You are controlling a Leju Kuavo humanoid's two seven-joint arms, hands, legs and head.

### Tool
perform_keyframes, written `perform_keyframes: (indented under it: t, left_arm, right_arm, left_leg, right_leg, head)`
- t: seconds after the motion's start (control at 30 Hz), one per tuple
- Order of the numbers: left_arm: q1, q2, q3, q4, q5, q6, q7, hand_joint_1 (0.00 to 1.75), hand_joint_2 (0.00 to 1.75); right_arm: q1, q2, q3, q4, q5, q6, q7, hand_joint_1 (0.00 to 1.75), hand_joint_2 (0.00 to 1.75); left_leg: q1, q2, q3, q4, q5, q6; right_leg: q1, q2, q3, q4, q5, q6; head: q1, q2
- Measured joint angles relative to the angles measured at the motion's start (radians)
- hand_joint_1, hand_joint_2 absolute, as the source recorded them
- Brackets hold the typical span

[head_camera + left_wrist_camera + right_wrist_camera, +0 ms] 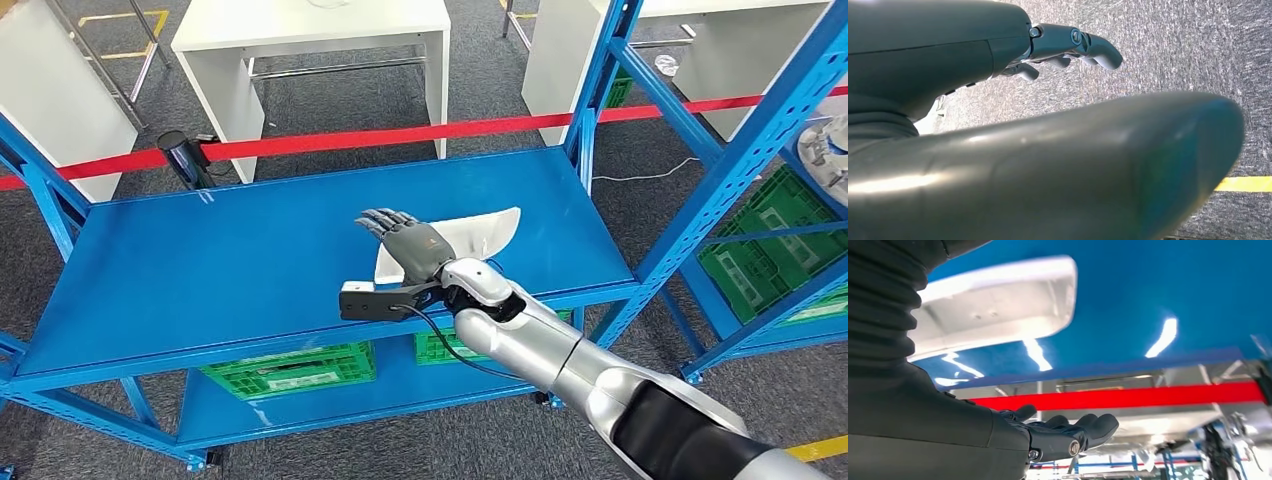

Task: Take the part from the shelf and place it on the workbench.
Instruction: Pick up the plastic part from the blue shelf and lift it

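You're looking at the right arm point(560, 350) now: polished silver shells in rounded segments, with a black band wrapping the forearm lower down. At the wrist there's a flat black camera box point(372, 300), and a thin black cable loops out from it and back under the silver casing. The right hand point(408, 240) is matte grey across the back, its fingers point(385, 219) darker and ridged. In the right wrist view you get the ribbed black cover point(883, 305) and a round silver screw point(1074, 447). The left hand point(1073, 47) shows the same dark grey, smooth and rounded, with two round screws along its index finger.
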Motion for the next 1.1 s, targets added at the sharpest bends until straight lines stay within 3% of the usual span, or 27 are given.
perform_keyframes:
  t: [0.2, 0.53, 0.67, 1.1]
  left_arm:
    - [0.000, 0.000, 0.012, 0.000, 0.000, 0.005, 0.005, 0.00, 0.00]
    - [0.002, 0.000, 0.016, 0.000, -0.008, 0.007, 0.008, 0.00, 0.00]
    - [0.001, 0.000, 0.017, 0.000, -0.013, 0.007, 0.009, 0.00, 0.00]
    - [0.002, 0.000, 0.023, 0.000, -0.025, 0.004, 0.005, 0.00, 0.00]
  right_arm:
    - [-0.002, -0.007, 0.022, 0.024, 0.059, 0.031, 0.078, 0.00, 1.75]
    - [-0.004, -0.009, 0.022, 0.121, 0.119, 0.027, 0.124, 0.02, 1.75]
    - [-0.008, -0.009, 0.022, 0.173, 0.121, 0.019, 0.124, 1.75, 1.75]
    - [-0.024, 0.001, 0.021, 0.317, 0.108, -0.037, 0.102, 1.75, 1.75]
  left_leg:
    - [0.000, 0.000, -0.004, 0.000, -0.003, 0.002]
    - [0.000, 0.000, -0.004, 0.000, -0.003, 0.003]
    - [0.000, 0.000, -0.004, 0.000, -0.003, 0.003]
    - [0.000, 0.000, -0.004, 0.000, -0.003, 0.003]
  right_leg:
    - [0.000, 0.000, 0.003, -0.001, -0.001, 0.001]
    - [0.000, 0.000, 0.004, -0.001, -0.001, 0.002]
    - [0.000, 0.000, 0.004, -0.001, -0.001, 0.002]
    - [-0.001, 0.000, 0.004, -0.001, -0.002, 0.003]
  head:
    - [0.000, 0.000]
    - [0.000, 0.000]
    - [0.000, 0.000]
    - [0.000, 0.000]
